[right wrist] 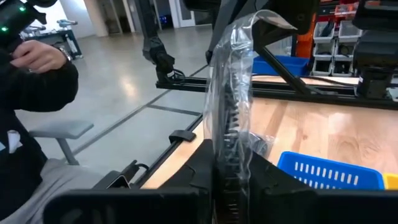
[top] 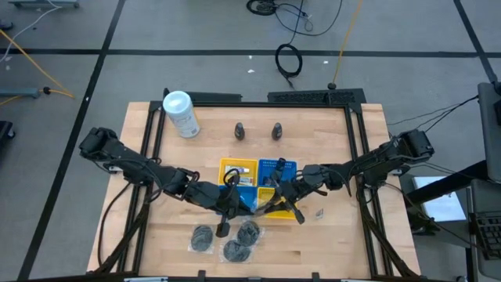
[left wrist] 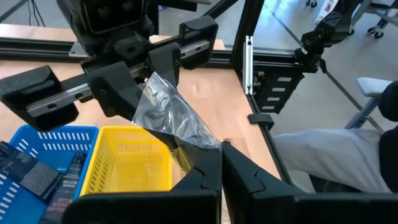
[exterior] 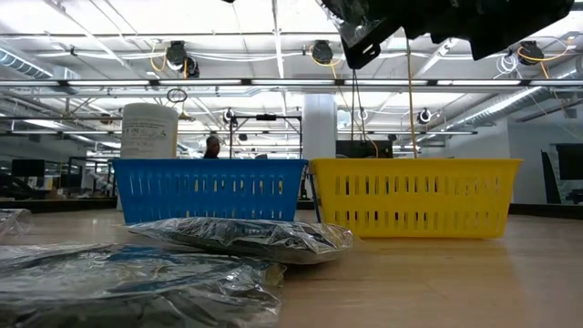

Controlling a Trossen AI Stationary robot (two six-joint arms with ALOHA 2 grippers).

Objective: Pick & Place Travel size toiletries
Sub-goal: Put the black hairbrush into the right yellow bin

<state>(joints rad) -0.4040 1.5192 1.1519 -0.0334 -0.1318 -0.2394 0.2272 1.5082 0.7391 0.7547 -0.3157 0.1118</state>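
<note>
A clear-wrapped pack (left wrist: 169, 118) with something dark inside hangs in the air between my two grippers, above the baskets. My left gripper (left wrist: 221, 177) is shut on one end of it. My right gripper (right wrist: 231, 183) is shut on the other end and faces the left one (top: 232, 196) over the table's middle. Several more wrapped dark discs (top: 235, 249) lie flat near the front edge and show close up in the low view (exterior: 246, 239). Two dark cone bottles (top: 239, 131) stand upright behind the baskets. My left gripper pinches a narrow corner of the clear wrap (left wrist: 210, 144) between its two fingers, coming slanting down from the table's left. The pack spreads away from the fingers, clear of the table. My right gripper pinches the wrap's opposite end (right wrist: 231, 155) between its two fingers, roughly level from the table's right. The pack (right wrist: 233, 93) stands on edge beyond the fingers, lifted clear.
A blue basket (exterior: 209, 191) and a yellow basket (exterior: 414, 196) stand side by side mid-table; the blue one (left wrist: 37, 177) holds dark items. A big white canister (top: 182, 113) lies at the far left. A small pale item (top: 319, 213) lies right of the baskets. A person sits beyond the table's edge.
</note>
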